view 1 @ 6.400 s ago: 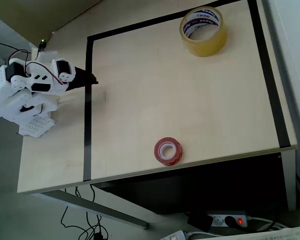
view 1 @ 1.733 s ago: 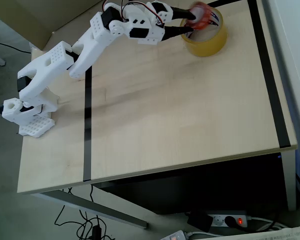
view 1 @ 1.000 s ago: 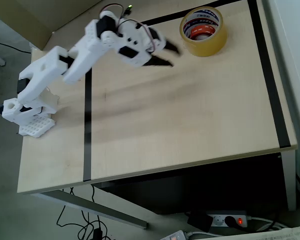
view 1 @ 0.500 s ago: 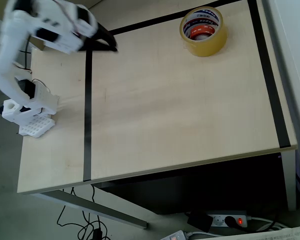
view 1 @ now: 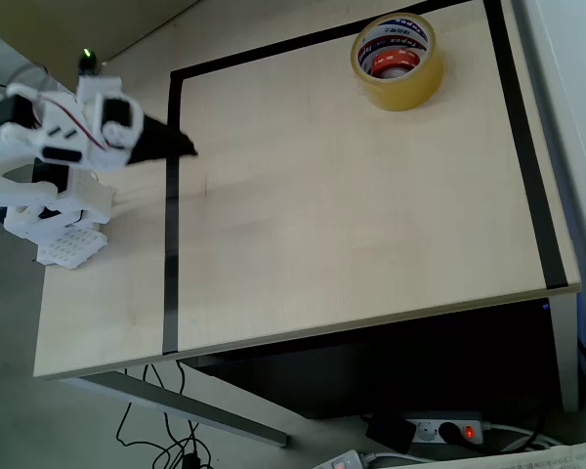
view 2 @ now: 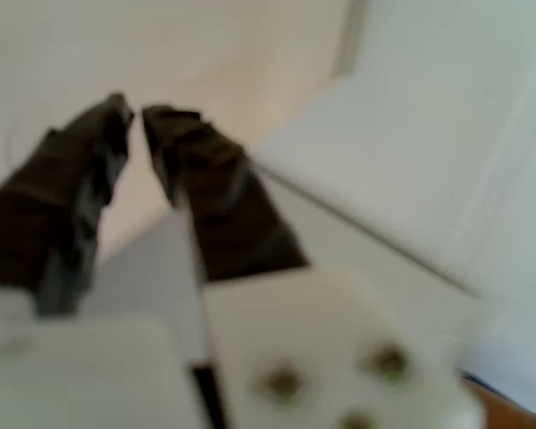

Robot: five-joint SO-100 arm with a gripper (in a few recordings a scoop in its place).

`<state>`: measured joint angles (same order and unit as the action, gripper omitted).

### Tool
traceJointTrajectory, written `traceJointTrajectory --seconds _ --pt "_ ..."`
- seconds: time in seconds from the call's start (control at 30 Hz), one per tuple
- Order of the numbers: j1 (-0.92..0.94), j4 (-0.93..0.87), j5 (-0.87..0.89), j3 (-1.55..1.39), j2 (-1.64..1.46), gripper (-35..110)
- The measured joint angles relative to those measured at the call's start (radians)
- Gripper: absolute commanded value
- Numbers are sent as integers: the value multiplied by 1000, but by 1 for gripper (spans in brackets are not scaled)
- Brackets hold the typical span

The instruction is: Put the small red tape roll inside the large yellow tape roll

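Folded back over my base at the nine o'clock edge of the overhead view, my white arm is drawn in tight, with my gripper (view 1: 183, 148) pointing toward three o'clock. Its dark tips reach just across the black tape line (view 1: 170, 244) that runs down the table (view 1: 352, 225). Nothing is between my fingers (view 2: 205, 179); in the wrist view, which is blurred, the two dark fingers stand close together with only a narrow slit between their tips. I read that as nearly closed and empty.

Over at about one o'clock, near the far corner of the marked area, the large yellow tape roll (view 1: 402, 88) lies flat on the wood. Its opening faces straight up, so its axis is vertical and it has no long side pointing anywhere across the table. The white inner core with red and blue print shows around the hole. The small red tape roll (view 1: 389, 64) sits down inside that hole, also lying flat with its ring face up, resting toward the six o'clock side of the core. Both rolls are well apart from my gripper, across most of the table's width.
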<state>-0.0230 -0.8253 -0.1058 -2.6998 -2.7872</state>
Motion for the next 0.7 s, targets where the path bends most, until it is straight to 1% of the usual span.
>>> traceJointTrajectory --seconds 0.23,0.33,0.4,0.53,0.7 --pt "25 8 69 -313 -133 0" --pt "28 -81 83 -413 -256 1" --pt "23 -161 97 -428 -374 0" --pt "-31 -238 110 -433 -534 0" --pt "-97 -242 110 -434 -557 0"
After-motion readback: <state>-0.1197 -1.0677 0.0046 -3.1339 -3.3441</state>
